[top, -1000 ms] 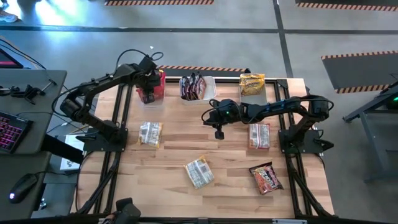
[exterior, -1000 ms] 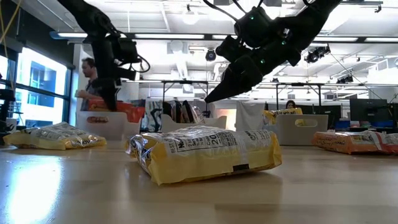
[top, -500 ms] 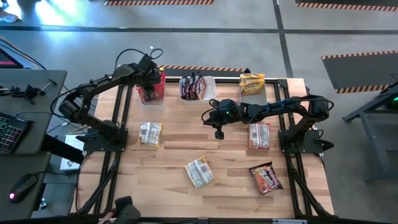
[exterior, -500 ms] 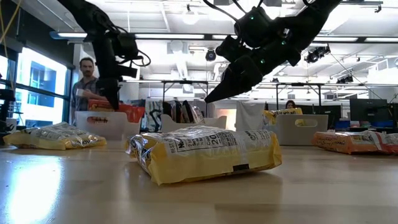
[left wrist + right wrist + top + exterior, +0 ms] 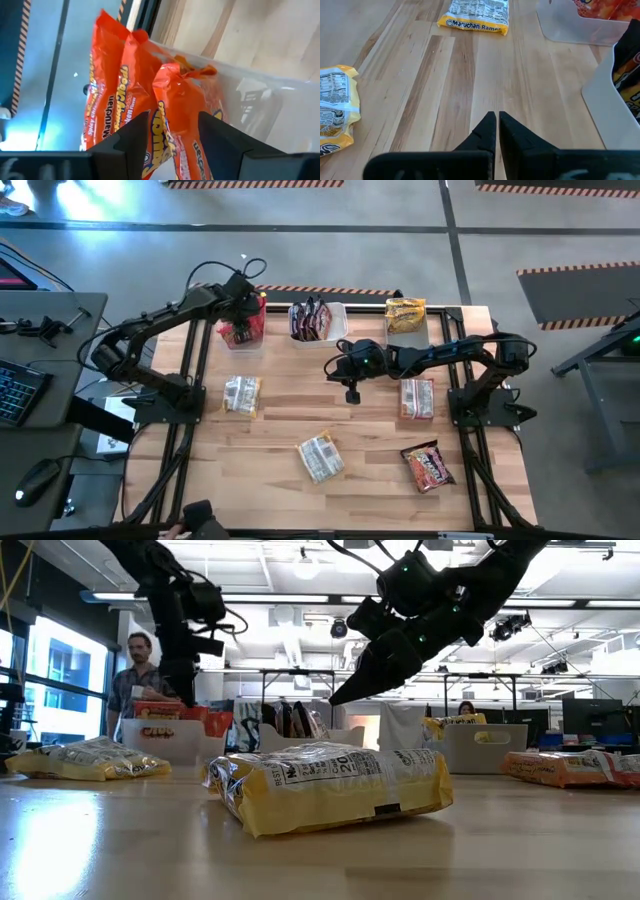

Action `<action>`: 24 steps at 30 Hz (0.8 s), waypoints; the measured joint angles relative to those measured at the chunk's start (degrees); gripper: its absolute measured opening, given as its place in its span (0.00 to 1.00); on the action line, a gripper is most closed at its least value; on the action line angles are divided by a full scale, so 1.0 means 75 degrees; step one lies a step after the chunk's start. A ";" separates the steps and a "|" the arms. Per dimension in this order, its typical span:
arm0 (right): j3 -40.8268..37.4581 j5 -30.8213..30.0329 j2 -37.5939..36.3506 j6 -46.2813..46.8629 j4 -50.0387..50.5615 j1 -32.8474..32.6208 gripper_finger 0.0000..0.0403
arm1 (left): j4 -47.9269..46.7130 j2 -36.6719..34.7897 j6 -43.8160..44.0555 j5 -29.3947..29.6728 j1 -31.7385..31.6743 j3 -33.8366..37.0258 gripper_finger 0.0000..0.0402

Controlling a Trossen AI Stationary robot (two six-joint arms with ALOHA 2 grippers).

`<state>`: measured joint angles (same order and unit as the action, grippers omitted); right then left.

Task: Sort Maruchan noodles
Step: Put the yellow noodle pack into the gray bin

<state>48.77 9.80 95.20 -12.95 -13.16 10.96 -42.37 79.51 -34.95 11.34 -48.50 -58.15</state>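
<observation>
Yellow packets (image 5: 320, 457) two loose, red-orange packet (image 5: 428, 466) one, clear tubs (image 5: 331, 315) three

red-orange packets (image 5: 125, 115) | yellow packet (image 5: 330, 785) | pale striped wood table (image 5: 370, 450) | dark grippers (image 5: 493, 131)

Three clear tubs (image 5: 318, 321) are seen at the table's far edge; four noodle packets (image 5: 320, 457) are counted outside them.
</observation>
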 joint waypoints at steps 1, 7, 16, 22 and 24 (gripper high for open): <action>0.0000 0.0000 0.0000 -0.0003 -0.0001 0.0000 0.00 | 0.0000 -0.0095 0.0056 0.0000 0.0028 0.0000 0.42; 0.0000 0.0000 0.0000 -0.0015 -0.0003 0.0000 0.00 | -0.0006 -0.0826 0.0697 -0.0009 0.0113 -0.0003 0.45; -0.0755 -0.0026 0.0055 0.0070 -0.2652 -0.0029 0.00 | 0.0424 -0.2283 0.2914 -0.0758 0.1230 0.0177 0.42; -0.1978 0.0013 0.0064 0.0290 -0.5608 0.0031 0.00 | 0.2789 -0.3174 0.4081 -0.1361 0.2503 0.1446 0.36; -0.2133 0.0006 0.0064 0.0404 -0.5996 0.0094 0.00 | 0.3903 -0.3316 0.4288 -0.1455 0.2885 0.2052 0.34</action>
<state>32.78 9.85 95.68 -9.92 -58.13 11.67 -13.10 54.64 -2.79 0.43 -26.86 -42.76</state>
